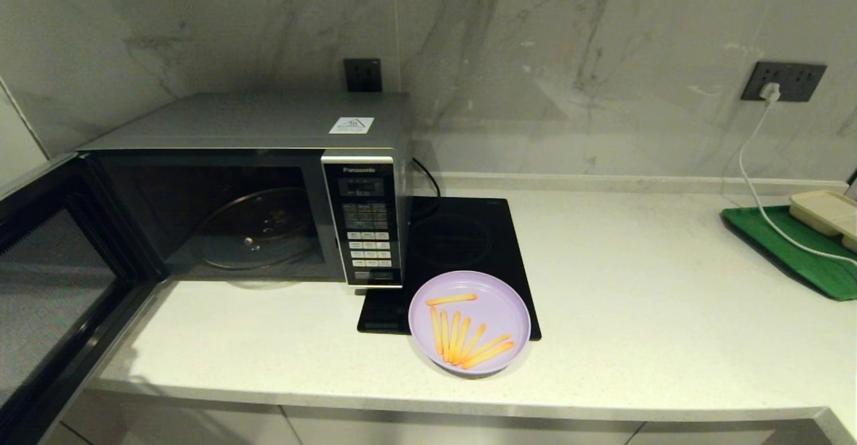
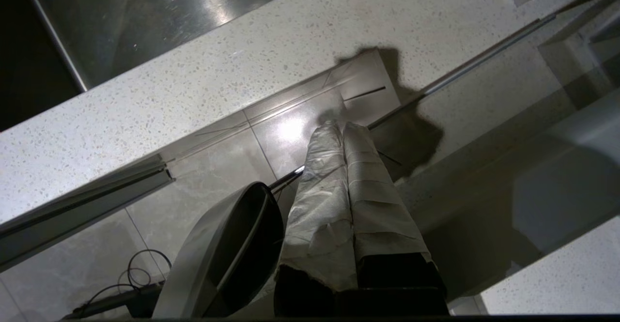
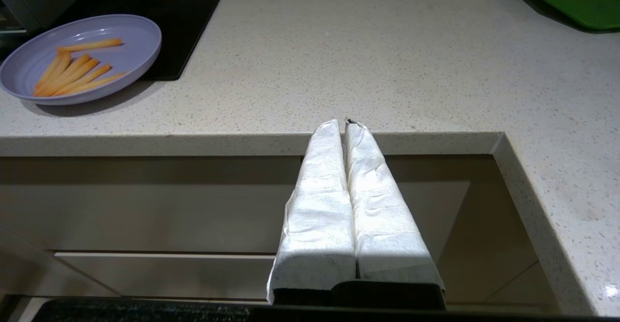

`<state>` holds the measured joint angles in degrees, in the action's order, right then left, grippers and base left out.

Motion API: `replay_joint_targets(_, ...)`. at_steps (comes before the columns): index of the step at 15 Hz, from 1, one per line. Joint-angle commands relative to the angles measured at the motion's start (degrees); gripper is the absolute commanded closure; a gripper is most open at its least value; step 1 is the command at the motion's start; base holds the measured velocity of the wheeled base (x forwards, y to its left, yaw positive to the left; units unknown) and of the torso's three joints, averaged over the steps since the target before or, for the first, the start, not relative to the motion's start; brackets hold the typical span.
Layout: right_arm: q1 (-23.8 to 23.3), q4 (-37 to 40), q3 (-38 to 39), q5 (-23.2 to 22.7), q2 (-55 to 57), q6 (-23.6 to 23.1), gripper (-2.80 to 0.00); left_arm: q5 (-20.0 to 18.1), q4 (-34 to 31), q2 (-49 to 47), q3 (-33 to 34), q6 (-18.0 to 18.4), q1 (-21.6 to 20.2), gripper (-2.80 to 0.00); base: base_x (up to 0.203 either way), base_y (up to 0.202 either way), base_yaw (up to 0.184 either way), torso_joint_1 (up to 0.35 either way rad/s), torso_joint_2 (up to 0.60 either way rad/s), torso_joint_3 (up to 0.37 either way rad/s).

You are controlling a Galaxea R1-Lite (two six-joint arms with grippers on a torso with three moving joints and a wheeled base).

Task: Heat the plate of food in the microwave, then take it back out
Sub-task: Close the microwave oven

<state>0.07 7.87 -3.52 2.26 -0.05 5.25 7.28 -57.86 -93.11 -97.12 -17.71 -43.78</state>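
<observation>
The right gripper (image 3: 345, 122) is hanging below the edge of the pale stone countertop (image 3: 387, 70), its two cloth-wrapped fingers (image 3: 322, 186) pressing flat against each other with nothing between them. The left gripper (image 2: 341, 126) is likewise closing on nothing, its wrapped fingers (image 2: 363, 186) meeting at the tips as it is pointing down past a speckled counter edge toward a glossy tiled floor (image 2: 213, 181).

The plate of food (image 1: 469, 322) is sitting on the countertop's front part, its far rim overlapping the near corner of a flat black hob (image 1: 462, 244), with orange-yellow fries (image 1: 469, 338) lying inside it. Just beside it, on the robot's left, the microwave (image 1: 268, 184) is standing with its door (image 1: 53, 284) swinging wide open, baring the glass turntable (image 1: 258, 227).

The head view is taking in the microwave, a green tray (image 1: 797, 247) with a beige container (image 1: 827, 214) at the far right, and a white cable (image 1: 756, 164) running to a wall socket; neither arm is appearing there. The right wrist view is catching the plate well apart from its gripper; the left wrist view is showing no plate at all.
</observation>
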Motion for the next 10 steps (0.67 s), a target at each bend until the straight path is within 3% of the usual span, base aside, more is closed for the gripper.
replay_joint_targets(1,0.01,0.04,0.01,0.03,0.05,0.02,0.0,0.02,-0.5,0.54,1.08,-0.45,1.94,0.0,0.0,0.0,0.0,0.0,0.0,0.0)
replay_joint_targets(6,0.01,0.04,0.01,0.03,0.05,0.02,0.0,-0.29,-0.5,1.97,4.9,-4.18,11.54,0.0,0.0,0.0,0.0,0.0,0.0,0.0)
replay_joint_targets(8,0.01,0.04,0.01,0.03,0.05,0.02,0.0,-3.31,-0.6,3.05,5.14,-9.24,18.73,0.0,0.0,0.0,0.0,0.0,0.0,0.0)
replay_joint_targets(10,0.01,0.04,0.01,0.03,-0.01,0.02,0.0,-8.85,-1.68,4.56,4.7,-14.75,26.67,0.0,0.0,0.0,0.0,0.0,0.0,0.0)
